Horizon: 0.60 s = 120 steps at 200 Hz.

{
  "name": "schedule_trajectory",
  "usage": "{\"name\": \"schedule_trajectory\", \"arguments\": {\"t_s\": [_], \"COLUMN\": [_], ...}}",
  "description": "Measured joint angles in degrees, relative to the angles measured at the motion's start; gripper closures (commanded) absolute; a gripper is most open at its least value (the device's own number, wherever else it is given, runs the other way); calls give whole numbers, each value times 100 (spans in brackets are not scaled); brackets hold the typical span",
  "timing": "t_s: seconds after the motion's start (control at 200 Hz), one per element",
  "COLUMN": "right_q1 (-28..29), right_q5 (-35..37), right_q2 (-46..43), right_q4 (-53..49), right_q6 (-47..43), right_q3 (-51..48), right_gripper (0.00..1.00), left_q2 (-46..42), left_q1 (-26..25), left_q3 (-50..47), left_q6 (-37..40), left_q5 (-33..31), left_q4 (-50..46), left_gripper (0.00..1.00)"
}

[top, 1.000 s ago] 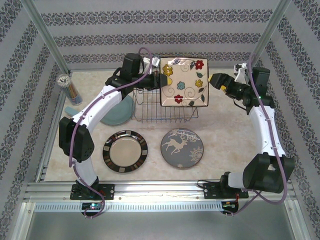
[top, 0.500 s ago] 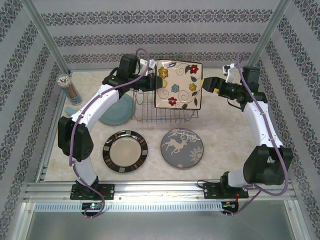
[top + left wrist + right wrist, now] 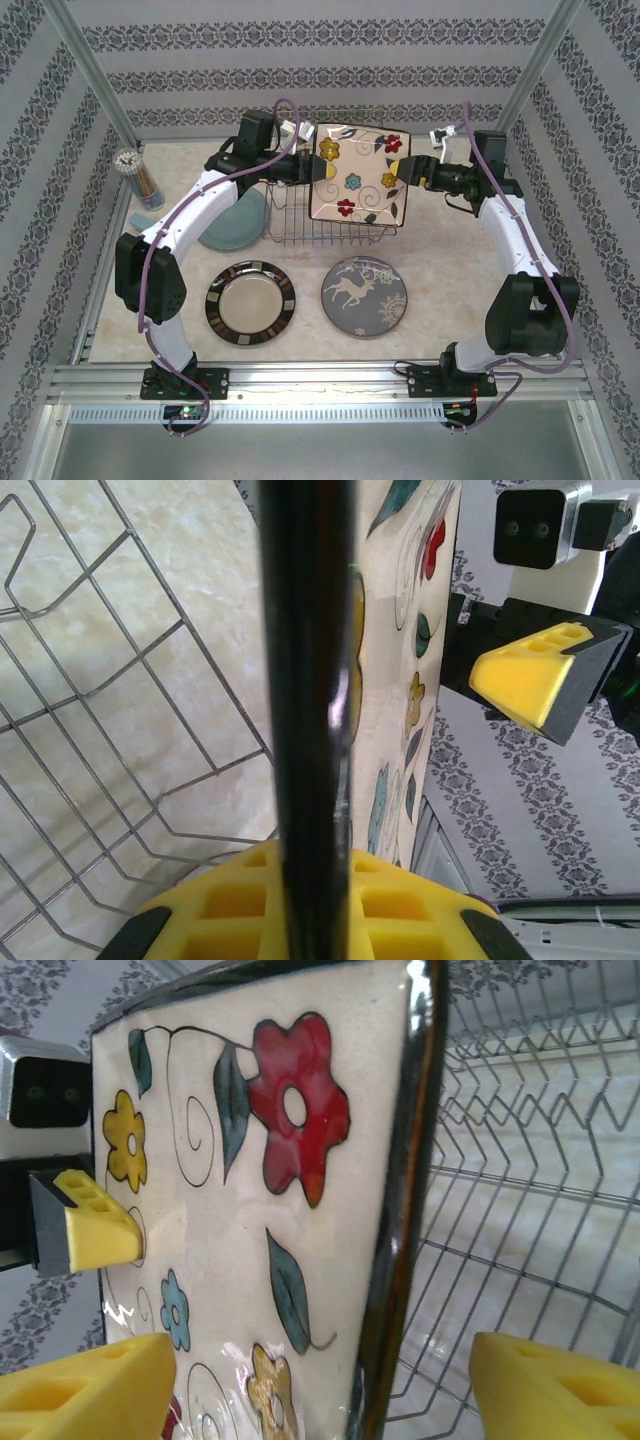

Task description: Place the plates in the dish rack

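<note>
Right gripper [image 3: 408,173] moved in from right, jaws narrowing, now straddling square floral plate [image 3: 355,182] edge; plate shifted slightly left.

Left end effector [image 3: 312,170] clamped, right end effector [image 3: 405,172] spread, facing each other.

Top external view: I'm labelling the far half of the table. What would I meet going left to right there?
Pencil cup → light-blue plate → left gripper → square floral plate → right gripper.
</note>
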Motion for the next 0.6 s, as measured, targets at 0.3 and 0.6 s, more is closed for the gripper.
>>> {"name": "schedule_trajectory", "arguments": {"t_s": [0.3,0.6], "right_q1": [37,52], "right_q5": [-334,-728], "right_q2": [195,210], "right_q4": [46,297], "right_q6": [13,146], "right_q3": [26,24], "right_gripper": [44,66], "left_q2": [0,0], "left_q1": [7,15], "left_q3": [-2,-2], "left_q6": [-101,-142], "left_q5": [162,195], "left_q4": [310,356], "left_gripper": [100,100]}}
